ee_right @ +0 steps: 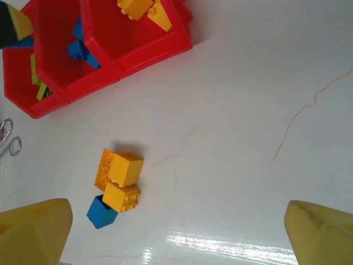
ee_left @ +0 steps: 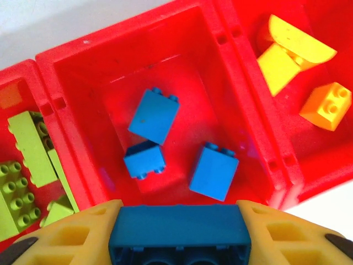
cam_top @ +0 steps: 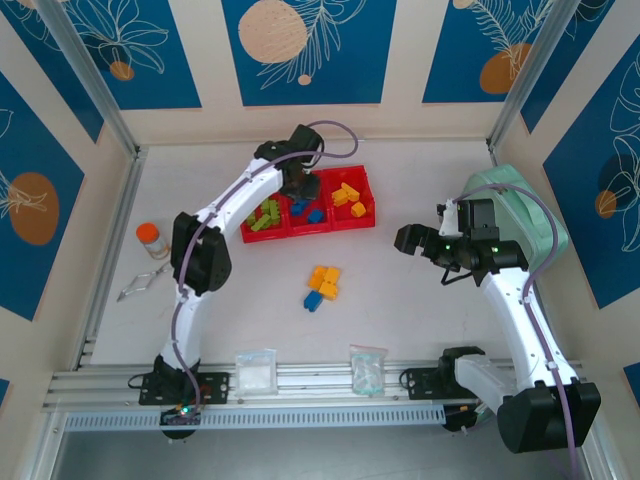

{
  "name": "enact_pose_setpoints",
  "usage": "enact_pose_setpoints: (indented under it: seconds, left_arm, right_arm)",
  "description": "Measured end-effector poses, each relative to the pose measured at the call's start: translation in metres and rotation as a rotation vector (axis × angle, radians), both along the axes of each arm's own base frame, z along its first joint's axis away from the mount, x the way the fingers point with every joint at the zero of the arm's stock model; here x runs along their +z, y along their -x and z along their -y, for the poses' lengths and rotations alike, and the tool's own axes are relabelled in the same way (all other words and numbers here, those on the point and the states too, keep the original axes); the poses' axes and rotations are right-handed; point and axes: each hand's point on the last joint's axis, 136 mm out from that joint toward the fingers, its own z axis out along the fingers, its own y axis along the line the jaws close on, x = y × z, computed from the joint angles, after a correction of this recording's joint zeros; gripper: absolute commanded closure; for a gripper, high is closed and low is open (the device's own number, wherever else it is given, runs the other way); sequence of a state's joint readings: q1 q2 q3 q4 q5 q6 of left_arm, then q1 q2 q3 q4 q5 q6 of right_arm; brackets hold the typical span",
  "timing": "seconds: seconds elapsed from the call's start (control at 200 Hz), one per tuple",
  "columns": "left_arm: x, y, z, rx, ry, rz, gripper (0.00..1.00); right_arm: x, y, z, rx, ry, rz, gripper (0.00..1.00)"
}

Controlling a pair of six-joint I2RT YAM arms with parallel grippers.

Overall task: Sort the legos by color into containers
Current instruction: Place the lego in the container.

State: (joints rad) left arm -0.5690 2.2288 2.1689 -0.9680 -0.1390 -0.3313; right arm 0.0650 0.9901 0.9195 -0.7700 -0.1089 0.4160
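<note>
A blue brick [ee_left: 179, 229] is pinched by the left gripper [cam_top: 298, 182] over the red tray's [ee_left: 245, 99] middle compartment (three blues lie inside). The right gripper [ee_right: 176, 243] is held spread above the table [ee_right: 248, 83], where three yellow-orange bricks [ee_right: 121, 179] and one loose blue brick [ee_right: 101, 212] are left unsorted

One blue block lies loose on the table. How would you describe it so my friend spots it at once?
Find the red tray of three bins mid-table. Just below it in the overhead view lies a small huddle of loose bricks. The blue brick sits at the huddle's lower-left end, the only blue piece among yellow-orange ones.
</note>
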Motion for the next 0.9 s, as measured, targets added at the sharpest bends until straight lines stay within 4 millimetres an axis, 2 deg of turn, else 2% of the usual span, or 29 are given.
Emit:
enact_pose_setpoints:
  seconds: [0.21, 0.29, 0.47, 0.68, 0.855, 0.9]
  left_arm:
    - [-0.024, -0.018, 0.002, 0.010, 0.027, -0.008, 0.57]
    - [-0.030, -0.023, 0.006, 0.006, 0.045, -0.002, 0.51]
    - [-0.029, -0.036, 0.019, -0.009, 0.118, 0.020, 0.42]
    - [-0.019, -0.047, 0.025, -0.012, 0.175, 0.046, 0.17]
    - [-0.020, -0.044, 0.024, -0.026, 0.185, 0.037, 0.00]
    - [-0.021, -0.039, 0.022, -0.031, 0.181, 0.028, 0.01]
  right_arm:
    - [-0.001, 0.000, 0.000, 0.000, 0.000, -0.004, 0.01]
    - [-0.002, -0.001, 0.000, 0.000, 0.001, -0.009, 0.01]
    - [-0.003, -0.001, 0.000, 0.000, 0.001, -0.010, 0.01]
    - [-0.003, -0.001, 0.000, 0.000, 0.001, -0.011, 0.01]
    - [-0.002, 0.000, 0.000, 0.000, 0.001, -0.010, 0.01]
    - [-0.002, 0.000, 0.000, 0.000, 0.001, -0.009, 0.01]
